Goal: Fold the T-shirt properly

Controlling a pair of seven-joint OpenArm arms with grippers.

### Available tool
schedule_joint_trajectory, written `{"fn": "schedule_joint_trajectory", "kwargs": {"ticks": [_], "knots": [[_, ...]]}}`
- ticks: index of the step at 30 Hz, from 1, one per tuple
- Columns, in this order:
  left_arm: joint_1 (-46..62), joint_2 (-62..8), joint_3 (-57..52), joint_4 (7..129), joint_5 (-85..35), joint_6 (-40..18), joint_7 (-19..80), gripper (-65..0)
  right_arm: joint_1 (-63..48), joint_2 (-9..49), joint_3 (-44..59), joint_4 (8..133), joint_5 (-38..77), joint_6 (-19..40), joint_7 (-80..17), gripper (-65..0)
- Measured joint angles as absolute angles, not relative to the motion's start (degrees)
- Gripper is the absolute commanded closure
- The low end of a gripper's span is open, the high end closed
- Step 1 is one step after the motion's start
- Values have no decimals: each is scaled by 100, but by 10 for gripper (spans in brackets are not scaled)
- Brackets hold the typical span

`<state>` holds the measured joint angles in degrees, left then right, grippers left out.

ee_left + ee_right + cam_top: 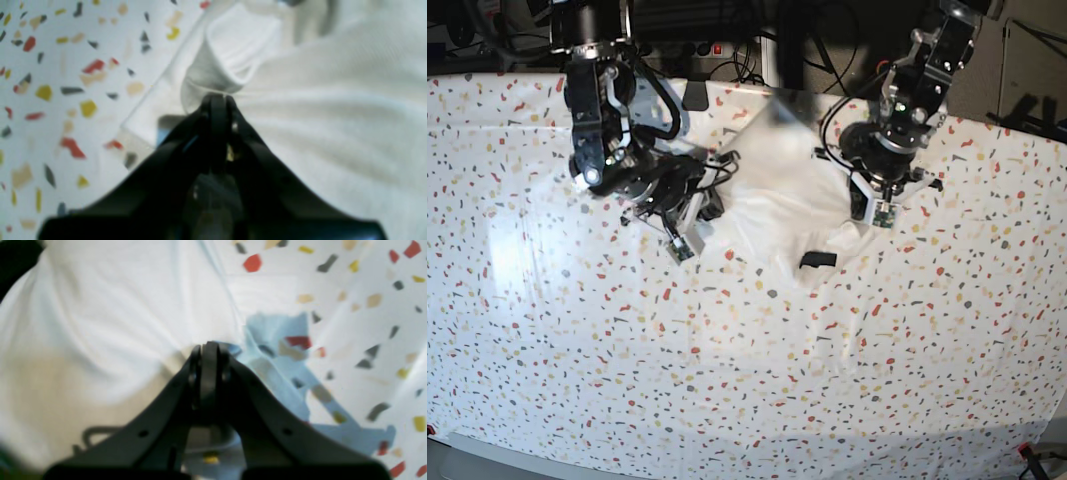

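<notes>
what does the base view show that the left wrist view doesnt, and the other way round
Only the base view shows the whole scene: both arms over the speckled tablecloth, the right hand at the other side of the bunched T-shirt, a small black tag on the shirt's near edge, and cables along the far edge.

Only the left wrist view shows the grip up close: the left hand closed on a puckered, cuff-like fold of white fabric.

Both show the white shirt lying on the tablecloth, with the left hand at it.
</notes>
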<state>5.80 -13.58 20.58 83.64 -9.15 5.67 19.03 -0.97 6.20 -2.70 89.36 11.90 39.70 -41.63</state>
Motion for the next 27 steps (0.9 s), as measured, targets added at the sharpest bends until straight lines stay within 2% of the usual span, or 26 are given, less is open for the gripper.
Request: {"fn": "schedule_joint_trajectory", "kwargs": {"ticks": [6,17,22,27], "knots": [[-106,-1347,2034,7651,-1612,60,1704,0,-722,438,-261,9231,1188,3970,-3682,0],[-790,-1238,2036,7496,-1614,145,2263,0,-878,-375,-261,9362,685,3948,-3592,0],[-666,-1546,2062,8353,-1629,130,2432,0,-1092,-381,-163,10272,679,3972,-3535,0],[-196,-2051,2043,9553,-1468,344,2670,0,-1559,-397,545,11220,735,3975,-3509,0]]}}
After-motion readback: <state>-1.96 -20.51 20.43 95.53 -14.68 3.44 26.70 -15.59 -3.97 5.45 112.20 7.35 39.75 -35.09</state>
